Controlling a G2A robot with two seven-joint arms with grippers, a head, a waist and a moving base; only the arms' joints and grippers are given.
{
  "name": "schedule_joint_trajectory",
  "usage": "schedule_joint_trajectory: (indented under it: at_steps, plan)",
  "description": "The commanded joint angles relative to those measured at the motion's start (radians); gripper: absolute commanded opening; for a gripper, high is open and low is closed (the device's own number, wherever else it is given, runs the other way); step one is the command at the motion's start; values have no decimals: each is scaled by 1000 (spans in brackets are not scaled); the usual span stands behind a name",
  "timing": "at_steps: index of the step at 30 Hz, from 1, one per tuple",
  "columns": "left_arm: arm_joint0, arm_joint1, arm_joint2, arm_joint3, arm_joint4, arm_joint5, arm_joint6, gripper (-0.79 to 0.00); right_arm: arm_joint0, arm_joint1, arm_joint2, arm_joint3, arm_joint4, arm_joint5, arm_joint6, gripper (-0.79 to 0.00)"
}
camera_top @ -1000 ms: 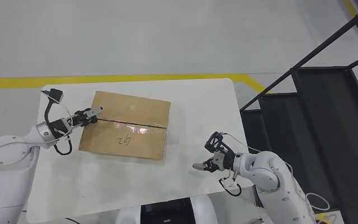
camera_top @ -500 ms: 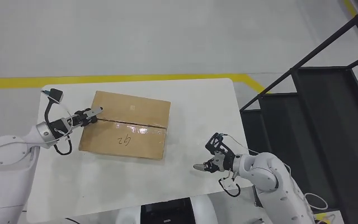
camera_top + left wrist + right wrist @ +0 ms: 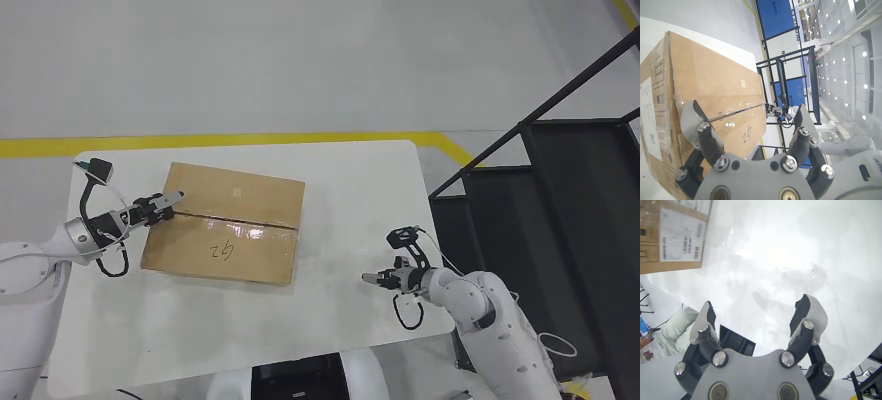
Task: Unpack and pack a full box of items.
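1. The white tabletop [image 3: 350,180] carries everything here. Most of its bare surface lies on the robot's right.
2. The cardboard box [image 3: 225,225] lies flat on the left half of the tabletop, flaps shut. Its long axis runs across the table from the robot's left to its right, with the right end turned a little nearer the robot. A taped seam [image 3: 235,222] follows that long axis down the middle of the top, and a handwritten mark sits on the nearer flap. There is a paper label [image 3: 680,236] on the box's right end.
3. The left gripper [image 3: 168,204] is at the box's left end, level with its top edge and pointing along the seam.
   - Its fingers [image 3: 693,115] are spread wide.
   - One lies right at the end of the seam on the box's top edge. From where I stand I cannot tell if it actually touches.
   - The other hangs in the air clear of the cardboard.
4. The right gripper [image 3: 372,279] is well apart from the box, out past its right end and nearer the robot, low over bare tabletop.
   - Its fingers [image 3: 806,309] are spread too, with nothing between them.
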Motion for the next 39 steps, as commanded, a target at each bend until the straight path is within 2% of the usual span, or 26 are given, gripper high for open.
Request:
schedule_joint_trajectory:
  at_steps: [1,8,23,27,37,39]
  plan:
    - [0,0,0,0,0,0,0,0,21,-3,-28,37,7,20,-28,0]
    - [0,0,0,0,0,0,0,0,64,-10,-62,149,26,72,-119,0]
    - [0,0,0,0,0,0,0,0,90,-11,-121,152,-123,188,-174,0]
    - [0,0,0,0,0,0,0,0,95,-13,-132,152,-147,233,-175,-86]
    - [0,0,0,0,0,0,0,0,111,-17,-145,168,-162,306,-174,-194]
    - [0,0,0,0,0,0,0,0,115,-17,-154,168,-188,320,-167,-182]
